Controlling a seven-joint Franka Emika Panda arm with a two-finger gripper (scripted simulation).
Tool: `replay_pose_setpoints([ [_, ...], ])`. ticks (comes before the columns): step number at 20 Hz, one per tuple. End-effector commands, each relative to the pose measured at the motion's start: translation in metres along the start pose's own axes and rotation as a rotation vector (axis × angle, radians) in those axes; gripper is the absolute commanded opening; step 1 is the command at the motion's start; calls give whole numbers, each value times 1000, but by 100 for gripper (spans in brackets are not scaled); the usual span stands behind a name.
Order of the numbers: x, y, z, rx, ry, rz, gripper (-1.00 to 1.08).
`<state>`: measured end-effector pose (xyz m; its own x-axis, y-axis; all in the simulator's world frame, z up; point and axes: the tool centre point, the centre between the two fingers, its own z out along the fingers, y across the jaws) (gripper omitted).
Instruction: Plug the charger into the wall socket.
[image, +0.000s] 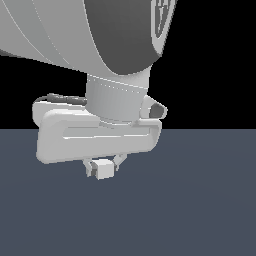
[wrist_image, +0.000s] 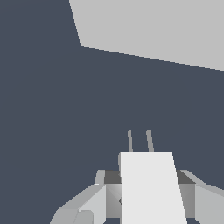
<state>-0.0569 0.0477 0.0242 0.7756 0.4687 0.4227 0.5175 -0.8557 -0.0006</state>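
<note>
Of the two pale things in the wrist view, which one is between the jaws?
The charger, the small off-white block with two thin prongs pointing forward. The gripper is shut on it. The other pale thing, the wall socket, is a flat grey plate standing apart.

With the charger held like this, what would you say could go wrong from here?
1. The fingers pinch the charger only near their tips, so it might twist or slip under insertion force.
2. In the wrist view the socket lies off to one side of where the prongs point, and its holes are not in view, so aiming is uncertain.
3. Thin prongs could bend against the plate if misaligned.
</note>
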Motion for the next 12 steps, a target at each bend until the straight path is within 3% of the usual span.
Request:
replay_pose_setpoints([
  [1, 5, -2, -7, -12, 2, 25, -100],
  [12, 34, -10, -49, -80, 6, 175, -100],
])
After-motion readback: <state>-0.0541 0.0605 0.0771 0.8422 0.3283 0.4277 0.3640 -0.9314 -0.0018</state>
